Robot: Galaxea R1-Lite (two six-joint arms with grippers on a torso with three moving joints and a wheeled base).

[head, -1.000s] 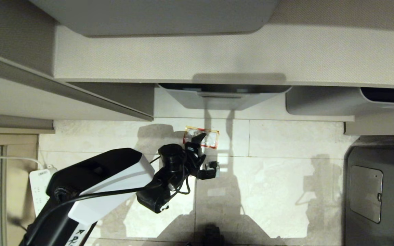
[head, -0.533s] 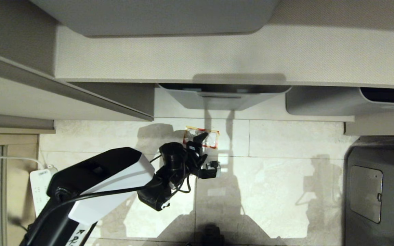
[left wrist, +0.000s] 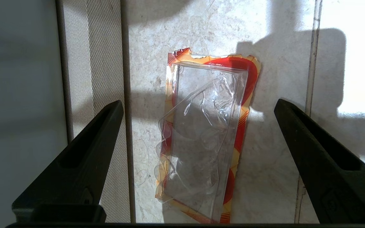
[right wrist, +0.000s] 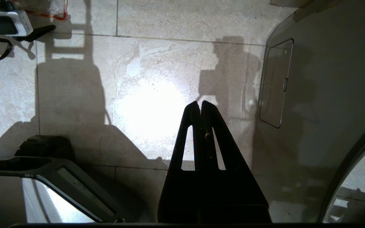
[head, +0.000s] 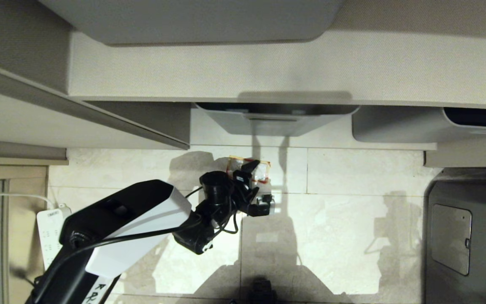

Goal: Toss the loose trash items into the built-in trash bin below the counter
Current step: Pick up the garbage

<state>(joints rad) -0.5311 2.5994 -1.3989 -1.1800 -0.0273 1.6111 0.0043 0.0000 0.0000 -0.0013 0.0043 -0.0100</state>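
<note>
The clear red-and-yellow-edged wrapper (left wrist: 203, 139) is found lying flat on the pale tiled floor (head: 344, 219), just beside the foot of the beige cabinet base (left wrist: 90, 79). Its transparent middle is crumpled; one short edge is torn. No legible print can be made out on it. Nothing is seen inside the wrapper.

The left gripper (head: 255, 185) is positioned directly above the wrapper, with its fingers (left wrist: 84, 164) spread wide on either side of it and apart from it; nothing is held. In the head view, part of the wrapper is covered by the gripper.

Black handwritten lettering is noted on the white shell of the left arm (head: 141, 219); it cannot be read in full.

Two grey tubs (head: 276, 120) are seen under the shelf edge; their contents are hidden.

The right gripper (right wrist: 200, 106) is parked above bare floor, fingers pressed together and empty.
</note>
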